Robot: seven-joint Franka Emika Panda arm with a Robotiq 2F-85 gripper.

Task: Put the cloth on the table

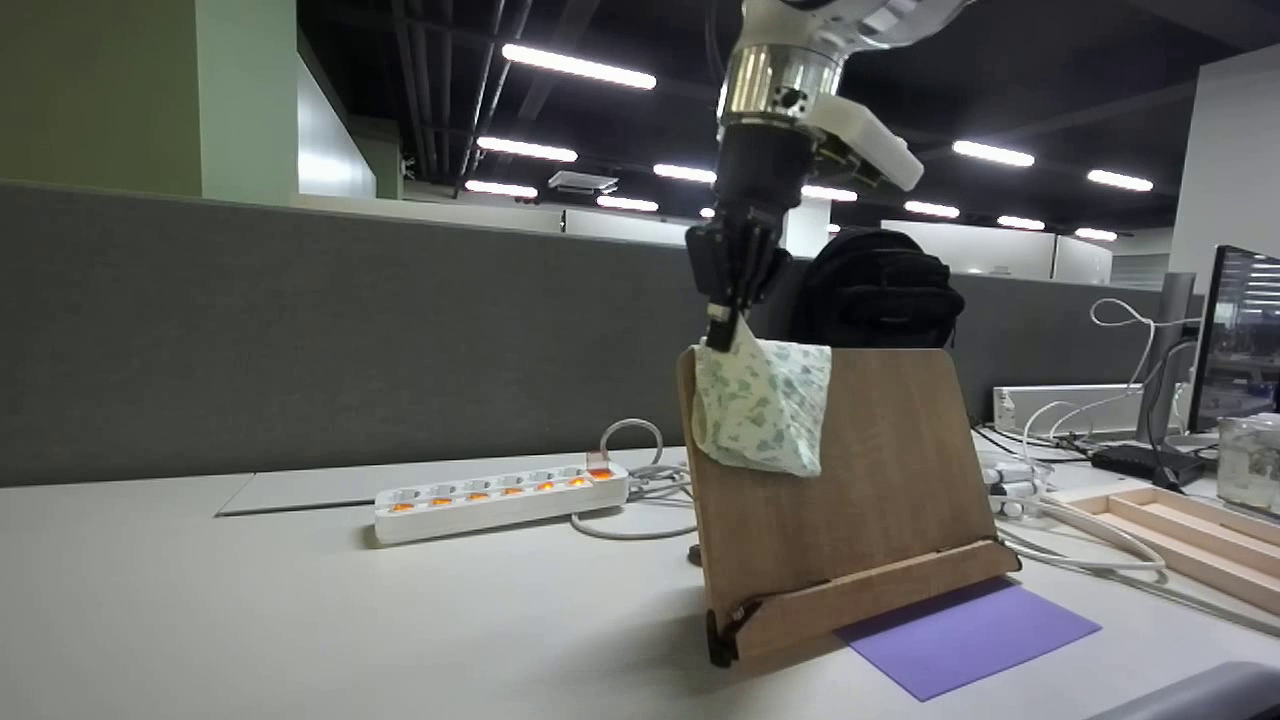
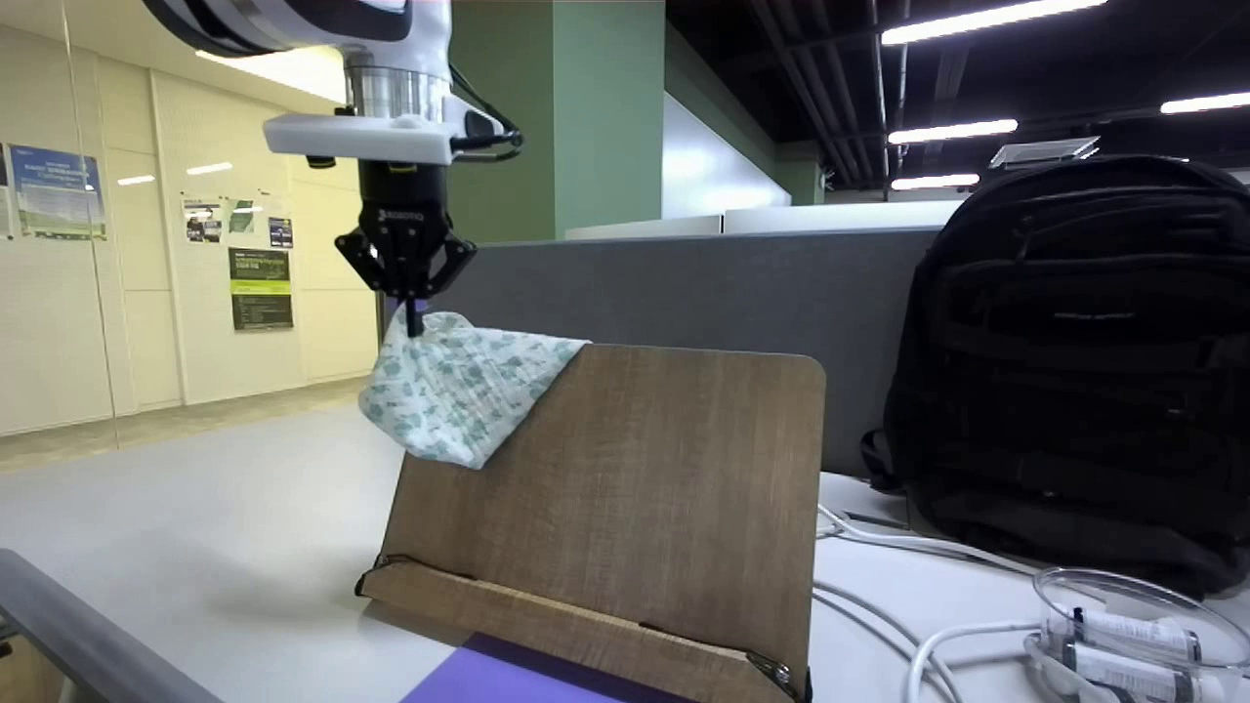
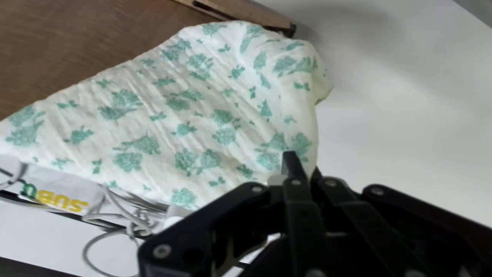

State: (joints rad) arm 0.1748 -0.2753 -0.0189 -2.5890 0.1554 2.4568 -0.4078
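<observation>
Gripper, black, pointing to 6 o'clock in both exterior views; fingers brought together, clamped on a gathered corner of the cloth; cloth, one, white with green leaf-and-flower print, creased, held above the table; in the wrist view it fans out from the finger ends between 9 and 12 o'clock; in both exterior views its bulk hangs below them, towards 5 o'clock.

Stand, brown wood, tilted back, a ledge along its foot; the cloth overlaps its upper corner, between 10 and 11 o'clock from the board's middle in both exterior views; whether fabric bears on wood or hangs just clear of it is hard to tell.

Further items, by clock from the stand in an exterior view: purple sheet, flat on the table, near 5 o'clock; power strip, white, orange-lit switches, 9 o'clock; tray, pale, compartmented, 3 o'clock; monitor, 2 o'clock; backpack, black, 12 o'clock, behind; partition, dark grey, along the table's rear.
</observation>
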